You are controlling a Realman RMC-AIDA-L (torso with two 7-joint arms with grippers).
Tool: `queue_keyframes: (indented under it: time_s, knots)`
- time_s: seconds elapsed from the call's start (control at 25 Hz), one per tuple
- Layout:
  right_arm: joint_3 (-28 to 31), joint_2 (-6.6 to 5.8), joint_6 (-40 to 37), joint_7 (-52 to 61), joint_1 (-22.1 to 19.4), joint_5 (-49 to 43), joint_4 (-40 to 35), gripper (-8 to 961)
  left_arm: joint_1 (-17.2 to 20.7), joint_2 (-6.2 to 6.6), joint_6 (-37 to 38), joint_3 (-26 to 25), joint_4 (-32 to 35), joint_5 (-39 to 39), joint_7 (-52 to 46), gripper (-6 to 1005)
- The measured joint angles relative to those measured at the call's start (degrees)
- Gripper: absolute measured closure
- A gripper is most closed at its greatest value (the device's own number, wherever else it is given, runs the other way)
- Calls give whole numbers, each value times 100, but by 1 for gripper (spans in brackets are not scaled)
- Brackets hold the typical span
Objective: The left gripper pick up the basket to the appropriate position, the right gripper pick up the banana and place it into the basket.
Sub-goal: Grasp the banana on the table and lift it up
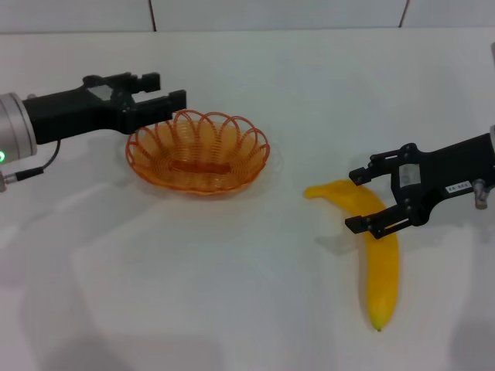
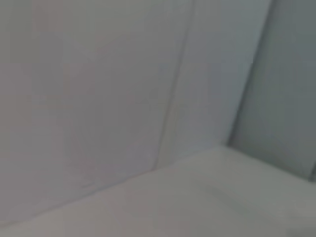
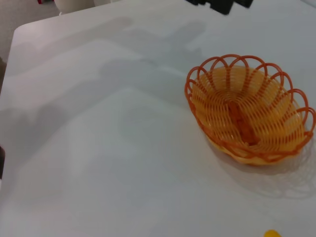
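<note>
White and bare, the surface [image 1: 232, 294] carries the basket [image 1: 199, 151] far-left, the left end effector [image 1: 168, 107] part open above its rim, while the right end effector [image 1: 363, 199] hovers above the banana [image 1: 377, 255] near-right, open for pickup.

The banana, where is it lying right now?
In the head view the banana lies on the white table, on the robot's right, beneath the open fingers of the right hand, apart from the orange basket.
</note>
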Motion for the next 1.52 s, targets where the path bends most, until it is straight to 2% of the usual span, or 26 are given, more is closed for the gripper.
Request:
queue_keyframes:
  time_s: [0.16,0.44,0.64,0.8,1.12,1.32,1.52]
  knots:
    - [8,0,-7,2,-2,3,0,95,319,8,49,377,252,-575,189,348]
    - [9,0,-10,10,-11,5,0,95,891,-9,117,728,944,-839,93,349]
    - [9,0,4,12,-18,3,0,95,1453,0,361,1209,1411,-1874,582,349]
    - [9,0,14,13,-10,-10,5,95,1676,33,843,1204,1384,-2490,678,349]
    - [12,-9,25,14,21,-29,113,96,2057,40,422,1010,1852,-1706,-312,348]
    - [18,-9,27,19,25,-31,121,96,2082,37,293,555,2464,-373,-1413,348]
    - [18,-9,27,24,33,-32,127,96,2044,21,247,503,3114,772,-2190,348]
